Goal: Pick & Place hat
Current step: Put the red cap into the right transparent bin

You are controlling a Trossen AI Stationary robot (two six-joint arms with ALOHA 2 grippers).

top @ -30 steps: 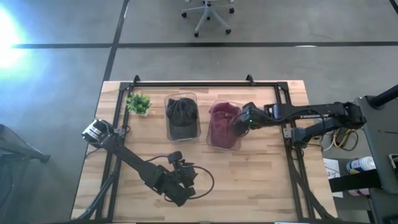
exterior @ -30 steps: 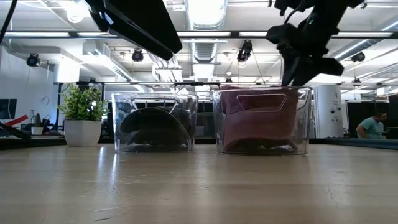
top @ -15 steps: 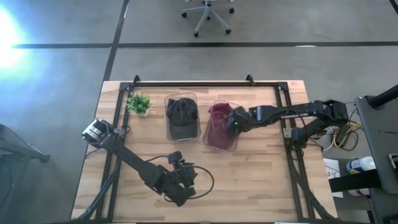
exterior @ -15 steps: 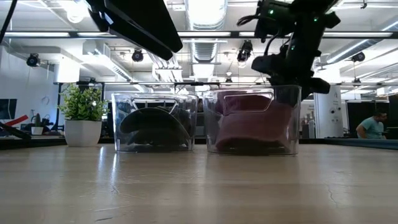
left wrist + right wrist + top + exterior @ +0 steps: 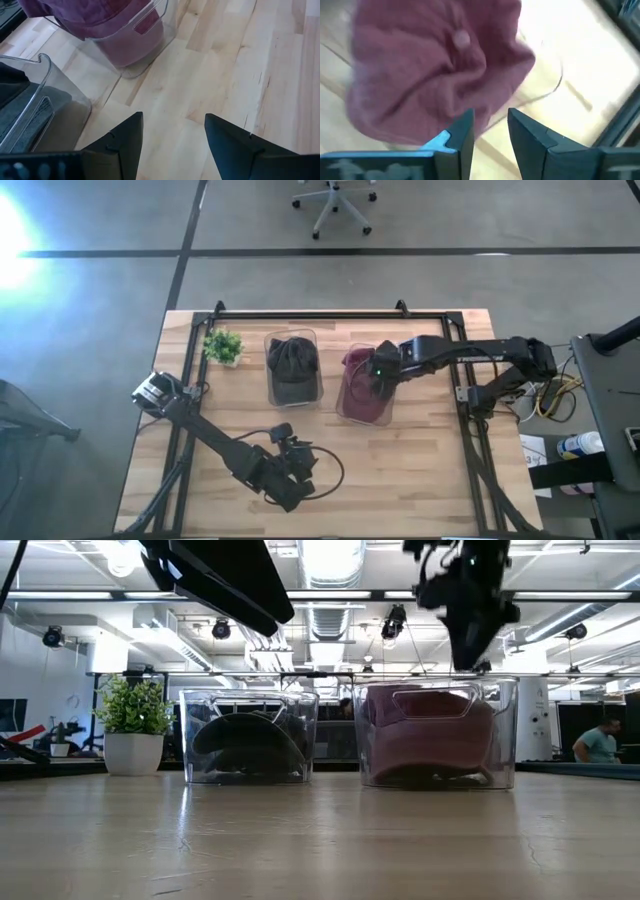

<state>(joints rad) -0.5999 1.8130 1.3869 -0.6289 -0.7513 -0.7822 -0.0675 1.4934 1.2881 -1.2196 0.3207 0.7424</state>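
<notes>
Slid back right with its clear bin [image 5: 365, 395], maroon hat [image 5: 360, 370] under right pincer [image 5: 381, 373], narrowly open, empty, poised to grab.

Grey concrete floor [image 5: 90, 330] all round, dark seam lines crossing upper part of frame. White office chair base [image 5: 335, 202] at top centre. Harsh glare at far left edge. Low view: ceiling strip lights [image 5: 330, 560], exposed ducts, person in teal [image 5: 600, 745] far right.
</notes>
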